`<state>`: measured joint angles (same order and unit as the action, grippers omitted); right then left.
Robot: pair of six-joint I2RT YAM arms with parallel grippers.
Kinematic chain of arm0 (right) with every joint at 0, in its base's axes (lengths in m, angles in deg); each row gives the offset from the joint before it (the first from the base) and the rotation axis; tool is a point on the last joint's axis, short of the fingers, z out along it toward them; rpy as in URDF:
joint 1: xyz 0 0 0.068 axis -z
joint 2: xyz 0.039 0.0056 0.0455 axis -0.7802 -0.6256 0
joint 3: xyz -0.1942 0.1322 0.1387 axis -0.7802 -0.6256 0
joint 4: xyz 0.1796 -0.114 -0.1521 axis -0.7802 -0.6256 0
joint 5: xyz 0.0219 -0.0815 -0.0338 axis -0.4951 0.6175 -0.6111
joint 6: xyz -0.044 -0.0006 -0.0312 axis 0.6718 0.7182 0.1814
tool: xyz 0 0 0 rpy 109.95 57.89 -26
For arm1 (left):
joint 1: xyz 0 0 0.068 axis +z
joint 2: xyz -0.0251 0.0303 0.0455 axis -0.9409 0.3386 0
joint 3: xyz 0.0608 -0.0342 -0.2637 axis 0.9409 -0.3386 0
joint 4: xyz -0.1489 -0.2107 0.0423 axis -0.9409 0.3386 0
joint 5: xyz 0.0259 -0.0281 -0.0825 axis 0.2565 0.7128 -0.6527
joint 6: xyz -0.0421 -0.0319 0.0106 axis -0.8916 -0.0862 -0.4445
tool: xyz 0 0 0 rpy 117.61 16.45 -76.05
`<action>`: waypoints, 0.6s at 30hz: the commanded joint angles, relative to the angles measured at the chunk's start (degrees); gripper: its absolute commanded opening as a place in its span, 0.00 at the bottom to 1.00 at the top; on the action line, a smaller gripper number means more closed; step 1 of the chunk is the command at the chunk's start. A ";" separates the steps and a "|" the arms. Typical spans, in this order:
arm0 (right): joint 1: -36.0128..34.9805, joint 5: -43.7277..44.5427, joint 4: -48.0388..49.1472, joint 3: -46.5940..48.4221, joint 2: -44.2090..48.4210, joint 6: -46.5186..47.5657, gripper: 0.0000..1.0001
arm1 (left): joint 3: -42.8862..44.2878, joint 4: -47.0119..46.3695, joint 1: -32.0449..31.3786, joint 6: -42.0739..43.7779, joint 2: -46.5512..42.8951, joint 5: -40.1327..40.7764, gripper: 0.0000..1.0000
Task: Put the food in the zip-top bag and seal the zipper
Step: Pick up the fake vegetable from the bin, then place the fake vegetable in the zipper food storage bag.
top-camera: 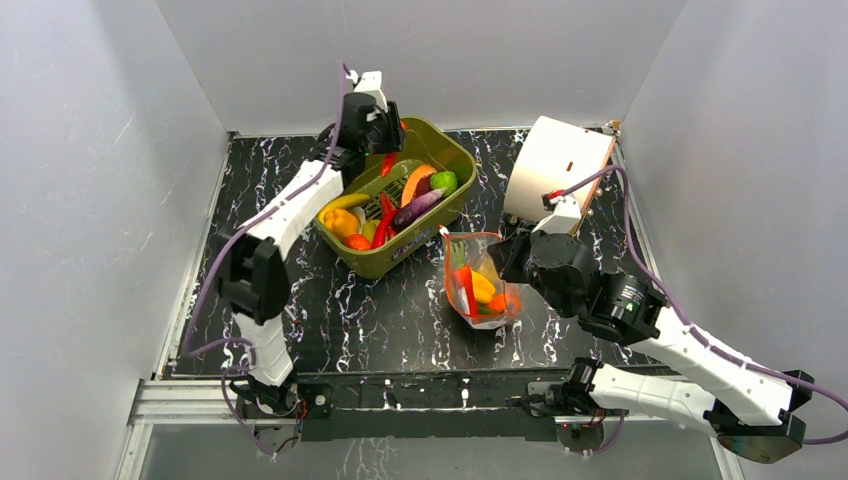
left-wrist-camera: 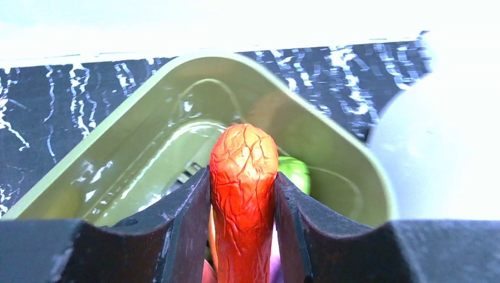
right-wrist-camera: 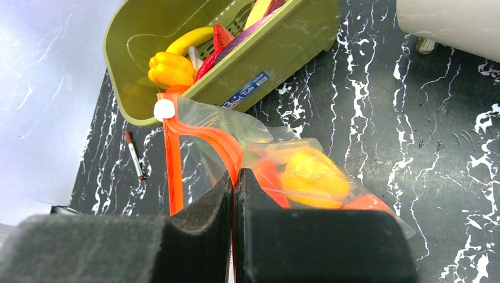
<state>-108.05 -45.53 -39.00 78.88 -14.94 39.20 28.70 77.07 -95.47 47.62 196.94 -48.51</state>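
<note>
The olive-green tub with toy food stands just beside the zip-top bag on the black marbled worktop. A white roll is to their right, and white walls are around. The left gripper clamps a red chilli above the tub. The right gripper is pinched on the bag's zipper. A yellow pepper lies inside the bag.

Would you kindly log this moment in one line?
left end effector: shut on red chilli over tub | right end effector: shut on zip-top bag
</note>
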 commanded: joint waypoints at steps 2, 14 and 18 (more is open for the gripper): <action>-0.18 -0.75 3.41 1.42 0.78 -3.49 0.00 | -3.89 4.72 -0.06 -4.15 -13.42 -10.83 0.23; -0.18 -2.65 9.04 -0.41 -0.77 -7.11 0.00 | -21.65 10.09 -0.58 -14.74 -41.36 -22.56 0.23; -0.18 -2.31 8.91 -0.06 -3.11 -7.90 0.00 | -25.47 13.79 -0.67 -16.76 -47.88 -24.81 0.23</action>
<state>-108.05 -48.46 -35.07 78.22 -16.47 33.30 5.91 86.64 -95.88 34.16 154.34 -68.66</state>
